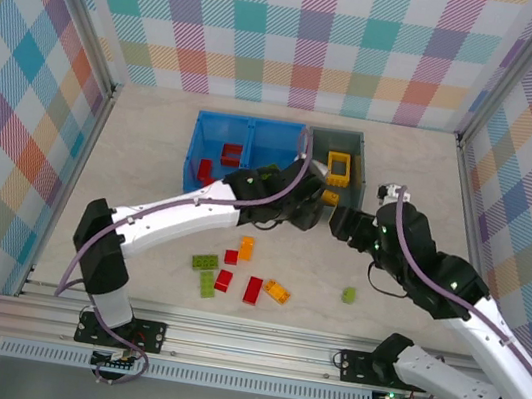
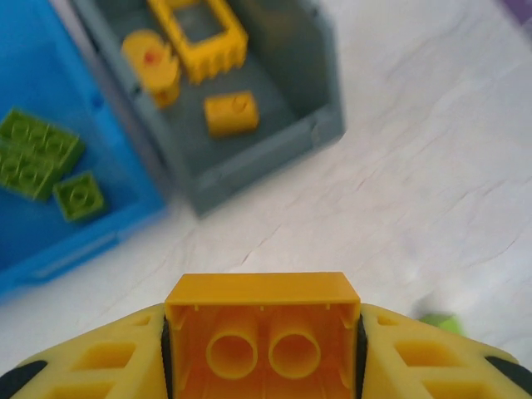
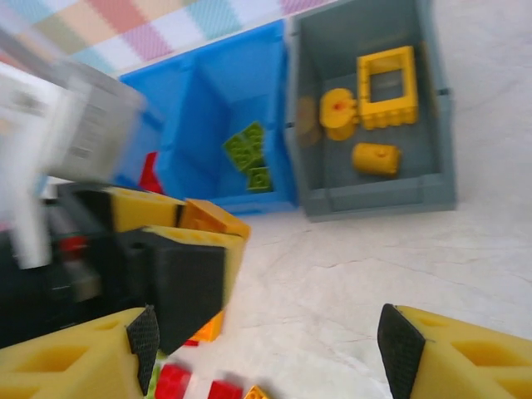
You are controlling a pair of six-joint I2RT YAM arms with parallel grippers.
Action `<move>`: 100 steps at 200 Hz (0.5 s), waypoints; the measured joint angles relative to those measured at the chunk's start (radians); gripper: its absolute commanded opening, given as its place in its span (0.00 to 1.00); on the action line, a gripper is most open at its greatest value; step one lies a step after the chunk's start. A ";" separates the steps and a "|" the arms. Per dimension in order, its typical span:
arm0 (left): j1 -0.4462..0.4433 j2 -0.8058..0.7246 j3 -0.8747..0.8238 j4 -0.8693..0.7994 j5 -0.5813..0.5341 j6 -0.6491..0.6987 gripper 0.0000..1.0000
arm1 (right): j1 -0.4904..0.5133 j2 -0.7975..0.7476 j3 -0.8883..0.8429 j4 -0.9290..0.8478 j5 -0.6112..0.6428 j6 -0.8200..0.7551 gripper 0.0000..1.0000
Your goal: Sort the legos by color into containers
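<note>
Yellow-orange plastic is showing between the fingers of the left tool (image 2: pixel 262 353), which is clenching a yellow-orange brick (image 2: pixel 262 328). The brick's hollow underside and its two tubes are facing the wrist camera. This tool is hanging over bare worktop (image 2: pixel 416 191), just on the near side of the grey bin (image 2: pixel 274 162).

The grey bin is sitting by the middle of the worktop's far edge, just beside the right wall of the blue bin (image 1: pixel 196 153). Inside the grey bin a yellow frame (image 2: pixel 199 33), a round yellow piece (image 2: pixel 151 62) and a small yellow block (image 2: pixel 231 112) are lying apart from one another. The blue bin's right compartment is holding green bricks (image 2: pixel 33 154), and its left compartment is holding red bricks (image 1: pixel 231 153).

The right tool (image 3: pixel 266 357) is standing released, its fingers (image 3: pixel 465 357) spread wide with nothing between them. It is pointing toward the two bins, and the left tool with its brick is showing close on its left side.

More legos are lying loose toward the worktop's near edge, a little left of the middle. Two loose green bricks (image 1: pixel 203 262) are sitting at the left of that group. Three loose red bricks (image 1: pixel 253 290) are lying in its middle. Two orange bricks (image 1: pixel 277 290) are lying there as well, one at the far side of the group and one at its right. A lone green brick (image 1: pixel 348 295) is lying apart from them, further right along the near edge, close to the right arm (image 1: pixel 454 290).
</note>
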 measured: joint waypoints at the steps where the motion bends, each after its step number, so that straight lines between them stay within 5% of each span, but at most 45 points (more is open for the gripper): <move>1: 0.000 0.007 0.013 -0.002 -0.002 0.000 0.43 | -0.002 0.002 0.001 -0.002 0.001 0.002 0.71; 100: 0.047 0.686 0.757 -0.129 -0.153 0.019 0.43 | -0.074 -0.100 -0.008 -0.049 0.034 0.088 0.70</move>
